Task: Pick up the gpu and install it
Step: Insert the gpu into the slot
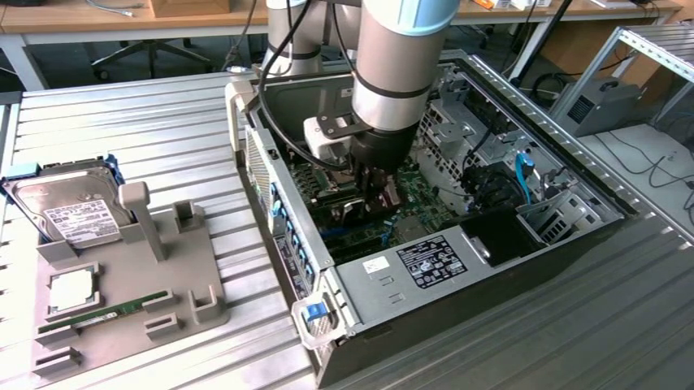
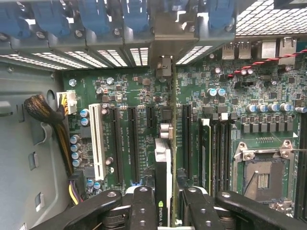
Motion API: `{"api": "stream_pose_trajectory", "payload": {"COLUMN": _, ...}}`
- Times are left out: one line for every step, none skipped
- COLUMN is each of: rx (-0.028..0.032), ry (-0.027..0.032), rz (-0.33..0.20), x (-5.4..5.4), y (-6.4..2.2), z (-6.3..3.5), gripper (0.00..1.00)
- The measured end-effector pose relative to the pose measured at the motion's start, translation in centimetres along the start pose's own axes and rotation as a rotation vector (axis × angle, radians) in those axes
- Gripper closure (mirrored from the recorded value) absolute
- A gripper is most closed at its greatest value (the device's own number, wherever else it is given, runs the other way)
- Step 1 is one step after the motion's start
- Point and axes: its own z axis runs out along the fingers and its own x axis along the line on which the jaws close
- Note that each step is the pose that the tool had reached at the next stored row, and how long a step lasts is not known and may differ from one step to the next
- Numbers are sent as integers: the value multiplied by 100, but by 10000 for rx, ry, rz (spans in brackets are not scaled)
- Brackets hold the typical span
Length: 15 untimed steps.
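In the wrist view the gpu (image 2: 163, 175) stands edge-on, a thin dark card with a silver edge and a green logo. My gripper (image 2: 163, 203) is shut on it, one black finger (image 2: 142, 208) on each side. The card hangs over the green motherboard (image 2: 139, 86), between the long black slots (image 2: 134, 143), its far end pointing at the rear bracket openings (image 2: 165, 43). I cannot tell whether it touches a slot. In the exterior view the arm reaches down into the open computer case (image 1: 434, 272), with the gripper (image 1: 375, 195) low over the board.
A white slot (image 2: 97, 141), a cable bundle (image 2: 45, 115), memory sticks (image 2: 205, 148) and the CPU socket (image 2: 261, 179) surround the card. At the exterior view's left a grey fixture (image 1: 190, 276) holds a hard drive (image 1: 71, 207), a green memory stick (image 1: 103, 313) and a processor (image 1: 71, 290).
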Motion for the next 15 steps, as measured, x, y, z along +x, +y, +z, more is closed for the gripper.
{"api": "stream_pose_trajectory", "payload": {"rx": 1, "ry": 1, "rz": 0, "x": 0, "y": 0, "z": 0, "gripper": 73}}
{"api": "stream_pose_trajectory", "payload": {"rx": 0, "ry": 1, "rz": 0, "x": 0, "y": 0, "z": 0, "gripper": 73}}
{"api": "stream_pose_trajectory", "payload": {"rx": 1, "ry": 0, "rz": 2, "x": -1, "y": 0, "z": 1, "gripper": 73}}
{"api": "stream_pose_trajectory", "payload": {"rx": 1, "ry": 0, "rz": 7, "x": -1, "y": 0, "z": 1, "gripper": 73}}
{"api": "stream_pose_trajectory", "payload": {"rx": 0, "ry": 0, "rz": 9, "x": -2, "y": 0, "z": 2, "gripper": 73}}
{"api": "stream_pose_trajectory", "payload": {"rx": 0, "ry": 0, "rz": 10, "x": -3, "y": 0, "z": 3, "gripper": 73}}
{"api": "stream_pose_trajectory", "payload": {"rx": -1, "ry": 0, "rz": 12, "x": -5, "y": 1, "z": 4, "gripper": 73}}
{"api": "stream_pose_trajectory", "payload": {"rx": -2, "ry": 1, "rz": 14, "x": -7, "y": 1, "z": 5, "gripper": 73}}
{"api": "stream_pose_trajectory", "payload": {"rx": -2, "ry": 1, "rz": 16, "x": -9, "y": 1, "z": 6, "gripper": 73}}
{"api": "stream_pose_trajectory", "payload": {"rx": -3, "ry": 2, "rz": 17, "x": -11, "y": 1, "z": 6, "gripper": 73}}
{"api": "stream_pose_trajectory", "payload": {"rx": -3, "ry": 1, "rz": 17, "x": -13, "y": 1, "z": 7, "gripper": 73}}
{"api": "stream_pose_trajectory", "payload": {"rx": -4, "ry": 2, "rz": 18, "x": -14, "y": 1, "z": 8, "gripper": 73}}
{"api": "stream_pose_trajectory", "payload": {"rx": -4, "ry": 1, "rz": 19, "x": -15, "y": 2, "z": 8, "gripper": 73}}
{"api": "stream_pose_trajectory", "payload": {"rx": -4, "ry": 2, "rz": 19, "x": -15, "y": 2, "z": 8, "gripper": 73}}
{"api": "stream_pose_trajectory", "payload": {"rx": -5, "ry": 3, "rz": 19, "x": -16, "y": 2, "z": 9, "gripper": 73}}
